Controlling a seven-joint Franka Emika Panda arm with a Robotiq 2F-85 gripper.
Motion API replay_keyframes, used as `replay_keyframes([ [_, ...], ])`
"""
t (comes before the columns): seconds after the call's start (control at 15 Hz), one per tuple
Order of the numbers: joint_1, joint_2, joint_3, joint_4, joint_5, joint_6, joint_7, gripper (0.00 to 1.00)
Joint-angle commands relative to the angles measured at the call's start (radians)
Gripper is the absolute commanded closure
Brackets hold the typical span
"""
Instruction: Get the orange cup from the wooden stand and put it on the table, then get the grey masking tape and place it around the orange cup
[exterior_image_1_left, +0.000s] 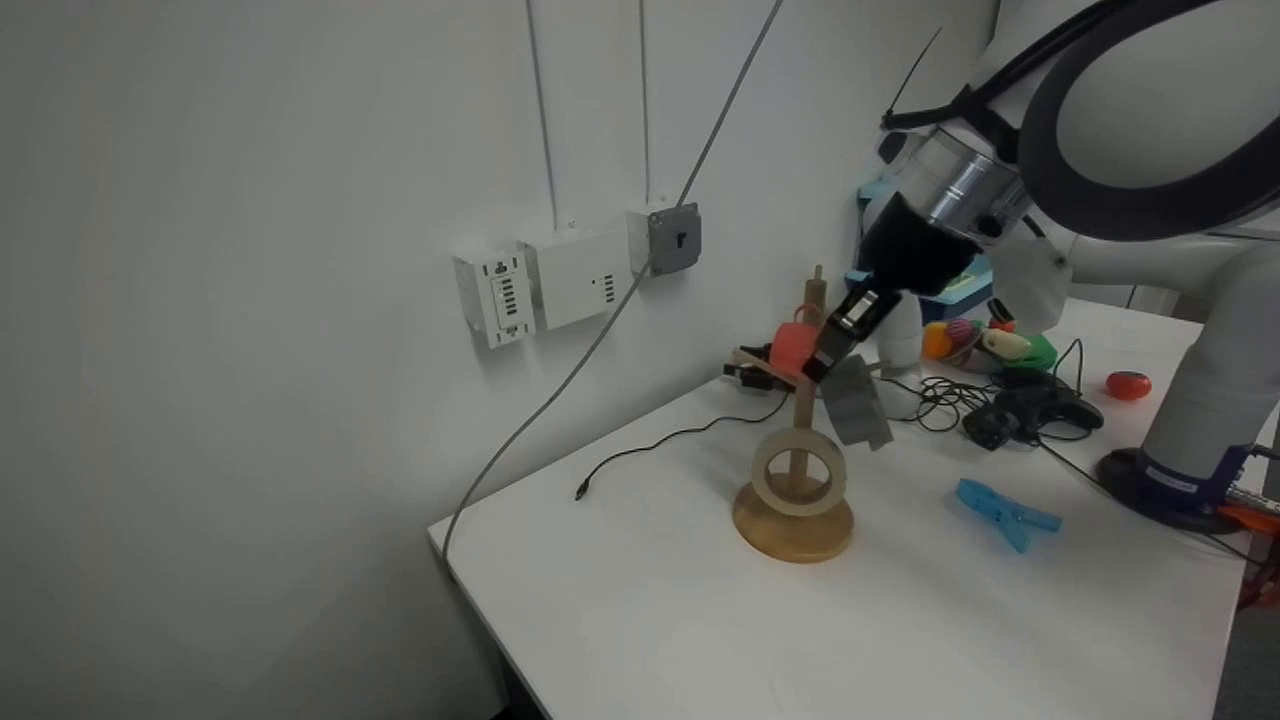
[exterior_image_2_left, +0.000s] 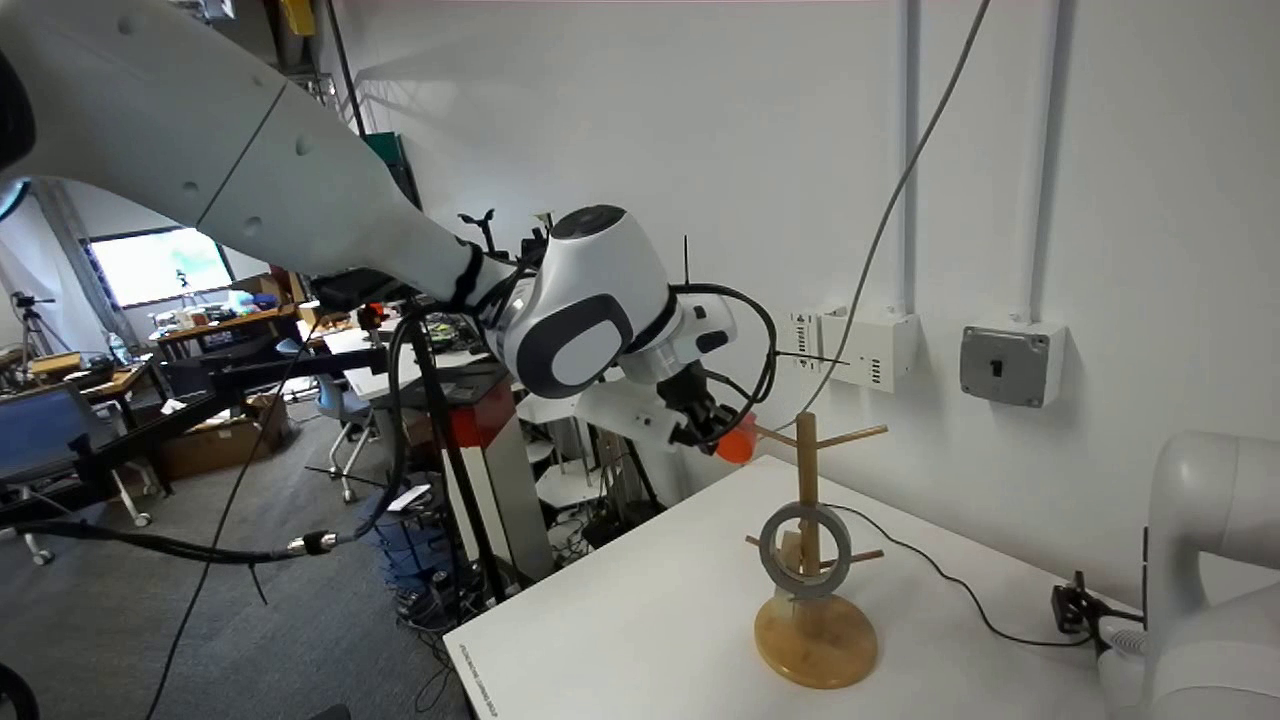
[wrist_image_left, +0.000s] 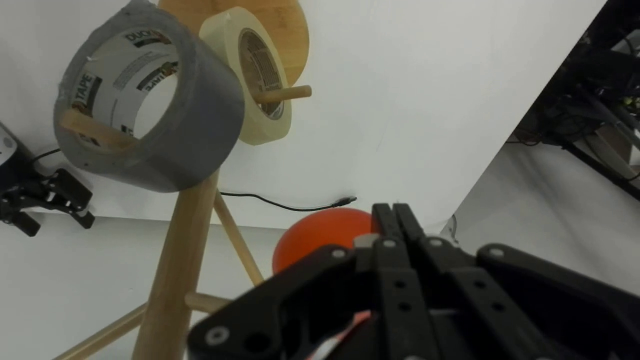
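Cup (wrist_image_left: 312, 235) beside the clenched gripper (wrist_image_left: 393, 206), high at the stand (wrist_image_left: 172, 260)

In the wrist view the cup sits just below the centre of the frame, directly left of the fingers (wrist_image_left: 383, 220), its right edge passing out of sight behind the nearest. The 2 fingers are drawn together, almost meeting; whether the cup's wall is pinched between them I cannot tell. A peg (wrist_image_left: 202, 301) at lower left points right, toward the cup, then goes under the gripper. In an exterior view the cup (exterior_image_2_left: 736, 444) shows just left of an upper peg's tip; whether it hangs there is hidden.

The coming move, I judge, turns on that peg: the cup should slide along it, rightward in the wrist frame, before going down to the table (wrist_image_left: 425, 90).

In an exterior view its handle (exterior_image_1_left: 808, 307) points up and slightly right, overlapping the post (exterior_image_1_left: 816, 290). The cup's long axis seems to run down the wrist frame, from a smooth rounded end to more red under the gripper; where the mouth is, I cannot tell.

The grey tape (wrist_image_left: 210, 120), at upper left, hangs on the stand.
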Motion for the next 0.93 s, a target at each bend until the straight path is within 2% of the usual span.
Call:
replay_keyframes([
  [0.0,0.021,-0.056,-0.006,-0.046,0.022,0.037,-0.003,0.99],
  [0.47,0.054,-0.116,-0.013,-0.072,0.02,0.035,-0.001,0.99],
  [0.6,0.037,-0.131,0.01,-0.079,0.021,0.032,-0.004,0.99],
  [0.87,0.025,-0.147,0.046,-0.077,0.117,-0.025,-0.06,0.99],
])
